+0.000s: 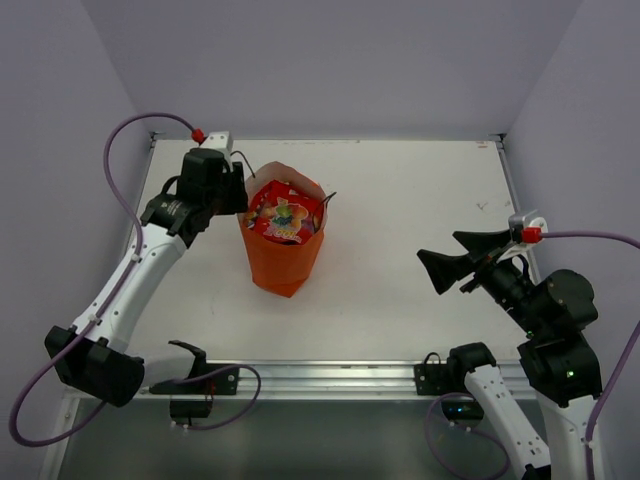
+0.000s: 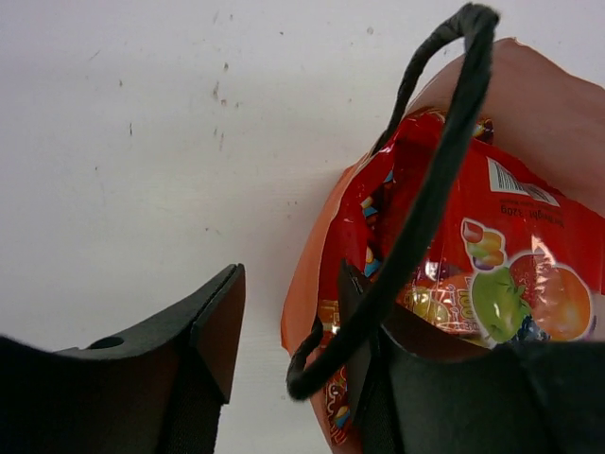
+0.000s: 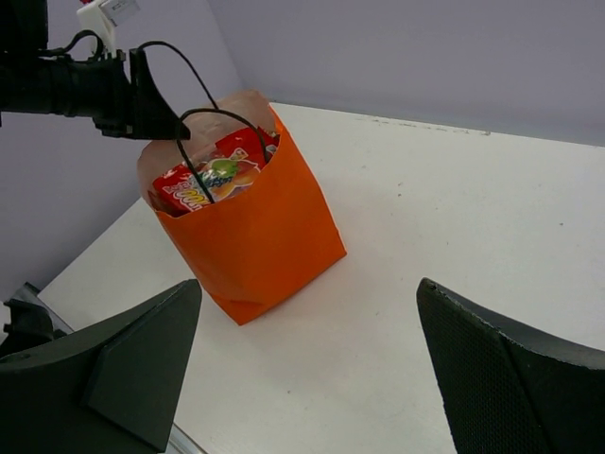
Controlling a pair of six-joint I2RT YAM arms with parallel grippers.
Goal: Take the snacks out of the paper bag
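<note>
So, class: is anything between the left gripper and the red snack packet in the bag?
Yes. The dark cord handle loops across the red packet in front of the left gripper, and the paper bag's rim sits between its fingers.

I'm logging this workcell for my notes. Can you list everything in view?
bag: one, orange, upright on the table, left of centre, mouth open
packets: red with fruit print, inside the bag; at least one, full count hidden
handles: two, dark cord, at the bag's rim
table: one, white, under everything
cables: two, purple, one on each arm
left hand: one, black, open, at the bag's rim, a finger on each side of its wall
right hand: one, black, open, to the right of the bag, apart from it
</note>
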